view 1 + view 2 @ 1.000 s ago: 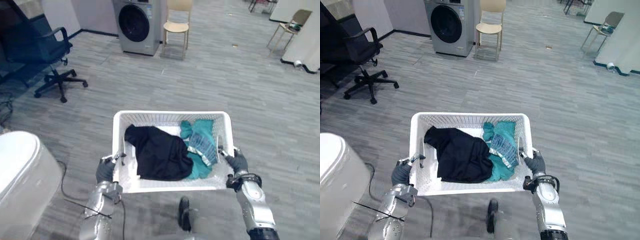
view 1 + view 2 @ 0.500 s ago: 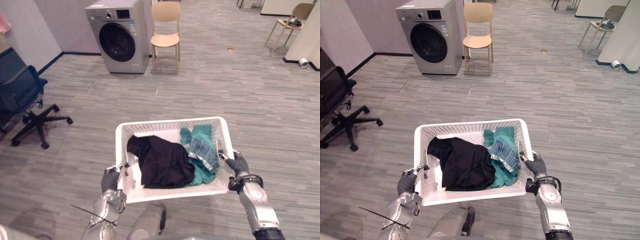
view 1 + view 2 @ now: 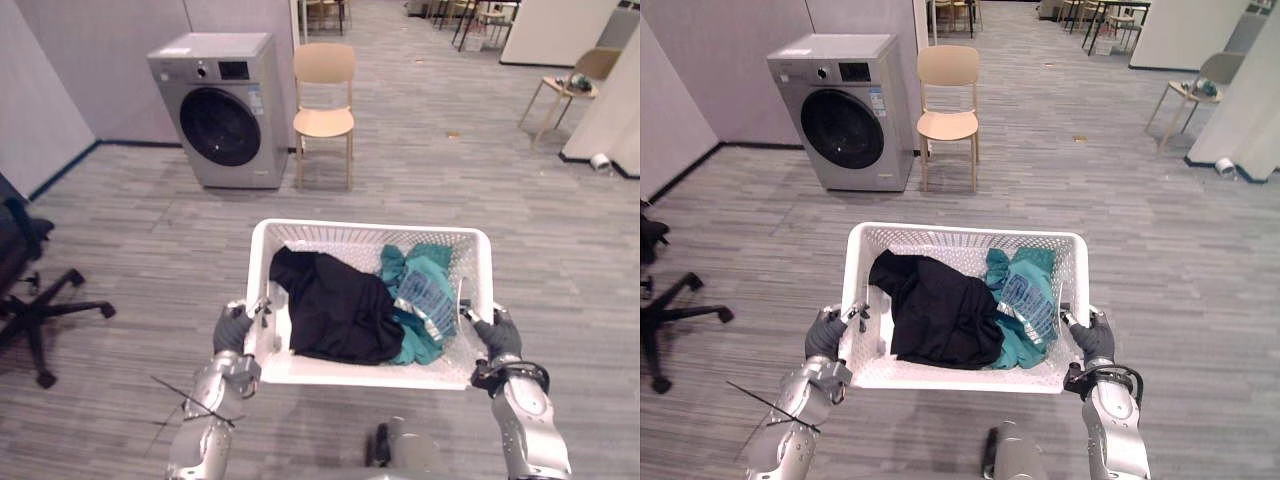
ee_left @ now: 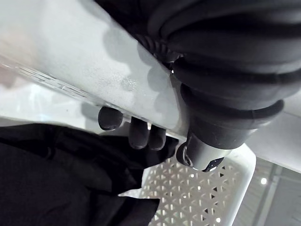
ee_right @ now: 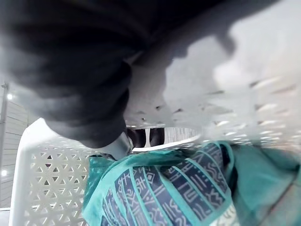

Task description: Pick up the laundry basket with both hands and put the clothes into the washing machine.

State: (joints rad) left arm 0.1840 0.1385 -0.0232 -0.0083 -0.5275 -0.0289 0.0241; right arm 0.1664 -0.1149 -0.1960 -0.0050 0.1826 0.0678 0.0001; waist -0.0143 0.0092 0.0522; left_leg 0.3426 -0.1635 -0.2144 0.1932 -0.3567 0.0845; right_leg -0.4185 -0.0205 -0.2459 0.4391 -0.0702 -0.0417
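Even, soft indoor light; faint shadows beneath the chair and washing machine; wrist views bright.

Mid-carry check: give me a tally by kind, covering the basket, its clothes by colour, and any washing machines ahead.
White plastic lattice laundry basket: 1
Black garment bundle: 1
Teal garment bundle with navy-patterned panel: 1
Grey front-loading washing machine: 1
Total: 4

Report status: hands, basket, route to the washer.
Left hand and right hand shut on laundry basket sides, basket carried. Clothes inside. Washing machine ahead, door closed, chair beside it.
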